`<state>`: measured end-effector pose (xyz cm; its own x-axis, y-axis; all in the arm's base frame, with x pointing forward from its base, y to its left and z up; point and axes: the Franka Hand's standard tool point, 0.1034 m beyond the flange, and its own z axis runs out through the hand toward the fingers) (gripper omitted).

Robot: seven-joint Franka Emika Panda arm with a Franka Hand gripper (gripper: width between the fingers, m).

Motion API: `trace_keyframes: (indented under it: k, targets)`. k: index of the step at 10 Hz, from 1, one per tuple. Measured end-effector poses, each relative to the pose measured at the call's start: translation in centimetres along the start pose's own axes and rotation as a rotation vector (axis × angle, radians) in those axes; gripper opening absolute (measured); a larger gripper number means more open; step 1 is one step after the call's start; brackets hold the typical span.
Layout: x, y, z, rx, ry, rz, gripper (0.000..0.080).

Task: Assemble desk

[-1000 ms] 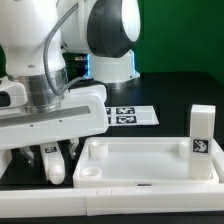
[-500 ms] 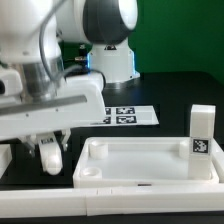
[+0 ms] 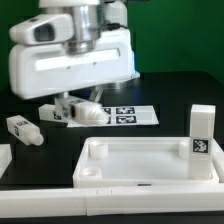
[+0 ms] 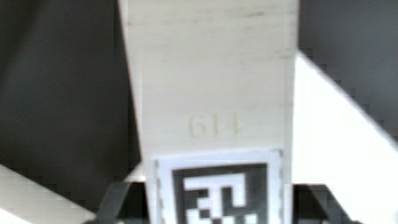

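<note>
Pincer [image 3: 75, 106] clamped, wrist downward.

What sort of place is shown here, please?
Most likely a robotics lab bench: a Franka arm whose tool grips a tagged desk leg, a marker board on the black table, and a green backdrop behind.

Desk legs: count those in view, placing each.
4. On the exterior view's right, the upright leg stands at the panel; on its left, two lying legs rest; the held leg is in the gripper. Others may be hidden.

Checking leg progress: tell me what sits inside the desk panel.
One tagged leg stands upright at the panel's end on the exterior view's right; the leg covers its socket.
</note>
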<state>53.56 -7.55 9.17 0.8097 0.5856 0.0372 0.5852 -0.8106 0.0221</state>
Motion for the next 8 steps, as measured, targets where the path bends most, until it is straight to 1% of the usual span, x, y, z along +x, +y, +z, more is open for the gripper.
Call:
trace_keyframes:
  k: [2, 3, 4, 5, 6, 7, 8]
  targets:
    - [-0.2, 0.3, 0.2, -0.002, -0.006, -0.100, 0.0284]
    - [-0.2, -0.4, 0.4, 0.002, -0.012, -0.120, 0.0284]
    - [0.4, -3.0, 1.0, 0.032, -0.026, -0.143, 0.0284]
    - [1.2, -5.5, 0.9, 0.057, -0.032, -0.175, 0.0284]
    - [2.2, -7.8, 0.6, 0.047, -0.017, -0.207, 0.0284]
    - [2.6, -9.5, 0.7, 0.028, -0.002, -0.293, 0.0284]
    - [2.1, -8.9, 0.8, 0.033, -0.007, -0.360, 0.0284]
